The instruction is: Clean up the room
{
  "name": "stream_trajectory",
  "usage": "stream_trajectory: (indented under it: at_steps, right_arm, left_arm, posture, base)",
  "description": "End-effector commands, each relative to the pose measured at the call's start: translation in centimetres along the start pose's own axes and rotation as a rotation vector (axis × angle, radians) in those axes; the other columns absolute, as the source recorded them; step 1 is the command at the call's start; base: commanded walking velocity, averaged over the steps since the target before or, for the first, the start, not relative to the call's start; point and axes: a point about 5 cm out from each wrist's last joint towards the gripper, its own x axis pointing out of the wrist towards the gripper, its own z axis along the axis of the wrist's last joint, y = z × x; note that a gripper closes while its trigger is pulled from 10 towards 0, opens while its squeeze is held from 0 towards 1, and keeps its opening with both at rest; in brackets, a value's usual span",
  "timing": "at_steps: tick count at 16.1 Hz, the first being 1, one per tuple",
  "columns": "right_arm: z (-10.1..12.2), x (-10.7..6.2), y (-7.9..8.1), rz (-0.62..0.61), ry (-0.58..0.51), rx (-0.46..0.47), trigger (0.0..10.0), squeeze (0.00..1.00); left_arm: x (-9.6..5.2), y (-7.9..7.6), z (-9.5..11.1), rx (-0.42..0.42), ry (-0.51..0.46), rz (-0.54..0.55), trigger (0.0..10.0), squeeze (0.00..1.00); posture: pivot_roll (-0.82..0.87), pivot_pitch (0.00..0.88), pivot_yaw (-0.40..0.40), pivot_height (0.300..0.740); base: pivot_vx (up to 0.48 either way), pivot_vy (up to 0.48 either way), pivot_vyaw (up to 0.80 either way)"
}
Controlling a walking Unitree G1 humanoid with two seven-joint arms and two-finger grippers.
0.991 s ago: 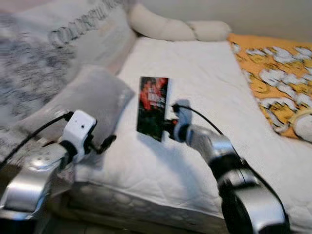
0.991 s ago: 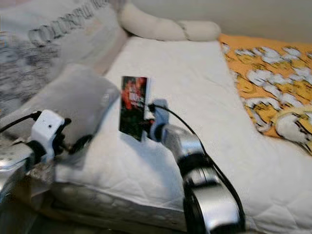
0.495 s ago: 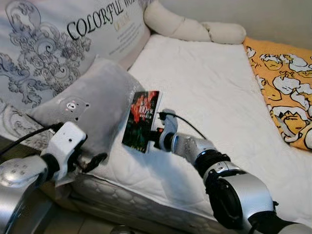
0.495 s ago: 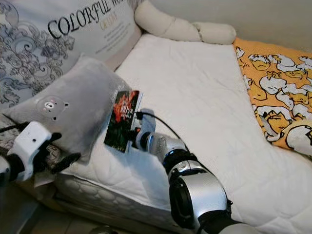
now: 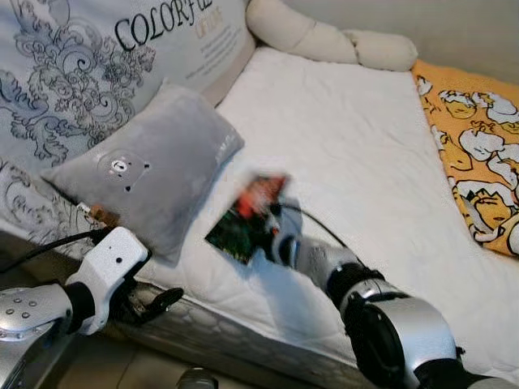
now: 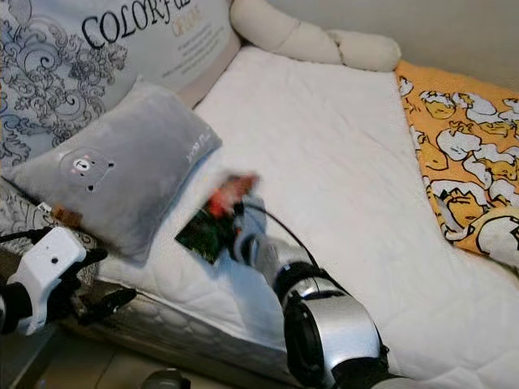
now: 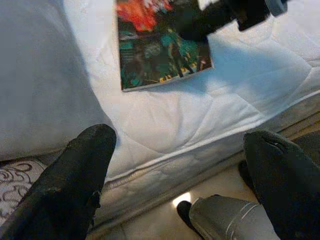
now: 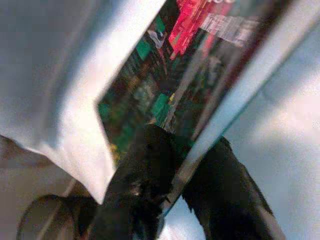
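The right gripper (image 8: 182, 167) is clamped on the edge of a book (image 5: 246, 219). Its long axis tilts up, away from the gripper, above the mattress (image 5: 357, 154).

A white quilted mattress (image 5: 340, 146) spans the bed. A grey bear-face cushion (image 5: 150, 170) lies at its near left edge, leaning against a large pillow printed "COLORF..." (image 5: 97, 65). A cream knotted bolster (image 5: 332, 40) sits at the far end, and an orange cartoon-print blanket (image 5: 474, 154) covers the right side.
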Motion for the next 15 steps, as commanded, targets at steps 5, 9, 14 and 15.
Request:
stream_trajectory:
  at_steps: [5,9,14,15]
  right_arm:
    - [0.4,-1.1,-3.4,-0.157,-0.019,-0.085,10.0,1.00]
    - [1.0,-1.9,-5.3,-0.184,-0.032,-0.124,10.0,1.00]
    - [1.6,-2.8,-6.6,-0.144,-0.058,-0.123,10.0,1.00]
    - [2.5,-3.1,-7.0,-0.147,-0.110,-0.075,10.0,1.00]
  left_arm:
    - [-0.1,-0.4,0.7,-0.006,-0.013,0.016,10.0,0.00]
    - [0.7,-0.3,1.0,-0.005,-0.025,0.011,10.0,0.00]
    - [3.1,0.5,1.6,-0.034,-0.113,0.040,10.0,0.00]
    - [4.4,0.8,1.8,-0.084,-0.163,0.084,10.0,0.00]
  posture:
    - [0.45,0.109,-0.087,0.740]
    - [0.43,0.086,-0.083,0.740]
    - [0.29,0.000,-0.065,0.740]
    - [0.22,0.000,-0.055,0.740]
  base:
    - [0.000,0.000,0.00]
    - [0.000,0.000,0.00]
    - [0.000,0.000,0.00]
    - [0.000,0.000,0.00]
